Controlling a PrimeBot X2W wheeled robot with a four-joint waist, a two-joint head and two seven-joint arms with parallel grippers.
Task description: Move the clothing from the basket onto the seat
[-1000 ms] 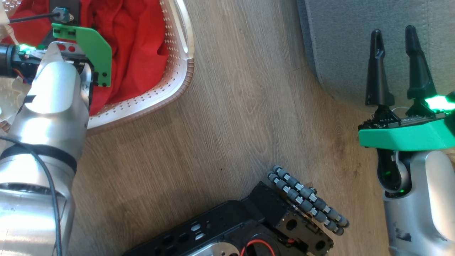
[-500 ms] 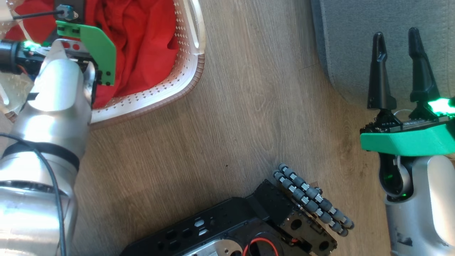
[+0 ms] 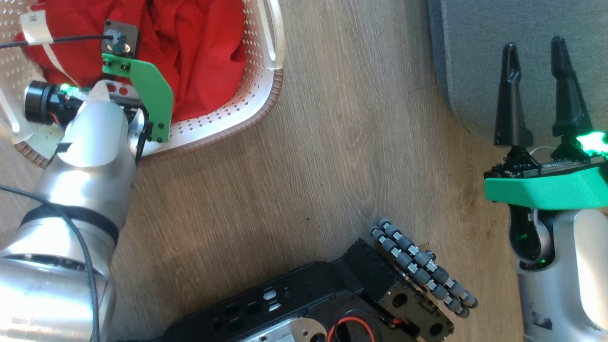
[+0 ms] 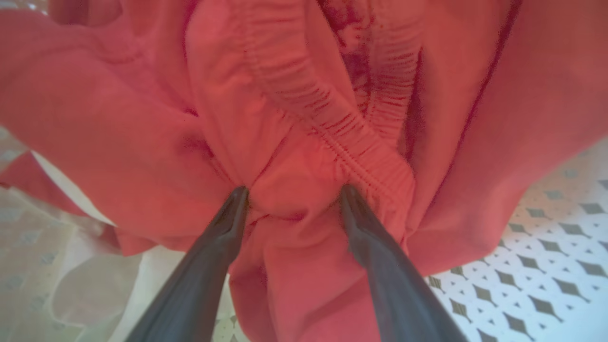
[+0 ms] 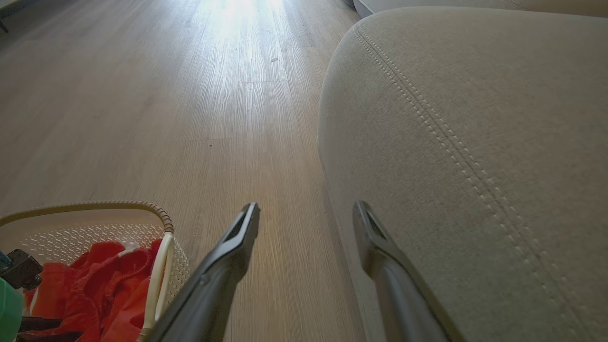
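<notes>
The clothing (image 3: 199,57), mostly bright red, lies bunched inside the basket (image 3: 228,128) at about ten o'clock in the head view. In the left wrist view a pale piece (image 4: 142,285) shows beneath the red at seven o'clock. The left gripper (image 4: 294,190) reaches down into the pile with its jaws spread wide. Its fingertips (image 4: 237,199) press into the red fabric on either side of a bulging fold beside an elastic hem, and they are not closed on it. The basket stands on the wooden floor (image 3: 332,142). The seat (image 3: 475,57) is at two o'clock, well apart from the basket. The right gripper (image 3: 534,45) hangs at three o'clock, jaws wide and empty, fingers over the seat's rounded edge.
</notes>
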